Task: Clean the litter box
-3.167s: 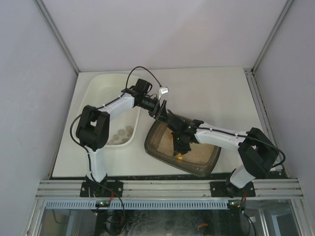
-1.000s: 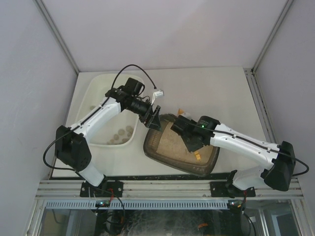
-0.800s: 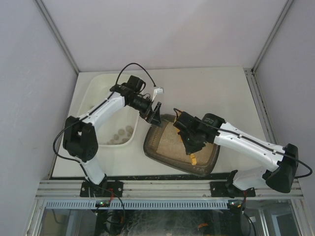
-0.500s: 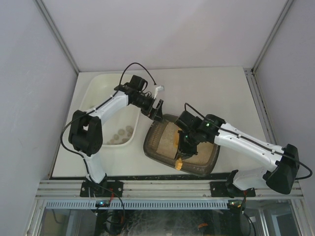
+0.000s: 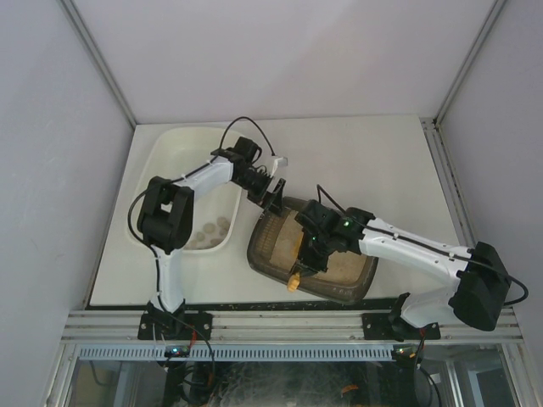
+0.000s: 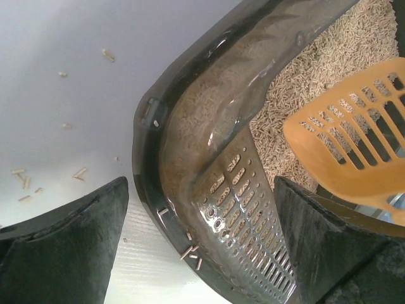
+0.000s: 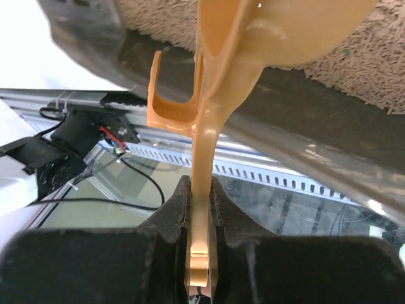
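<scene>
Starting left with the white tub (image 5: 170,161), pale lumps at its near end. Next over, fingers spread wide on the left gripper (image 5: 273,198), straddling the far-left corner of the litter box (image 5: 265,254), not closed on it. Mid-table for that dark tray, just right of the tub, beige litter inside. Then clamped tight on the orange scoop (image 5: 293,279) handle with the right gripper (image 7: 199,209), scoop head over the litter.

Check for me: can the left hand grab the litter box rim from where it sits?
Probably yes. The left hand is open, and the rim of the litter box lies between its fingers, one outside and one inside, with nothing blocking. The orange scoop in the right hand sits close to the inner finger.
</scene>
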### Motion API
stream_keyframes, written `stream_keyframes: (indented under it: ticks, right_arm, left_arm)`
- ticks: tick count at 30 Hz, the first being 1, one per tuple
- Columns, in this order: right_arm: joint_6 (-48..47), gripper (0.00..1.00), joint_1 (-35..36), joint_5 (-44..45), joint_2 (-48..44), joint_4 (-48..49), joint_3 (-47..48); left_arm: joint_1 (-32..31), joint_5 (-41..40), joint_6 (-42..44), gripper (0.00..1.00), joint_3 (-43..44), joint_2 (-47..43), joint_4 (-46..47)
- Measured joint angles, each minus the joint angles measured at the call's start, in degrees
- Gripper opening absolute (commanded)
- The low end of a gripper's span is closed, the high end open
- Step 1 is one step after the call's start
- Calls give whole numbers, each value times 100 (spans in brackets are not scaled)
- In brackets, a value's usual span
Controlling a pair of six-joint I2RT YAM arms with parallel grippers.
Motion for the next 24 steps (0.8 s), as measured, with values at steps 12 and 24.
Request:
stream_keyframes:
  ticks: [12,24]
  right_arm:
    - [31,0,-374,-133,-221,1014,-1019]
    - [-11,0,-721,-367,-647,1703,-1574]
  left_arm:
    - [247,538,131,44,109,146,-564]
    - [273,1012,326,40,358,343,-1322]
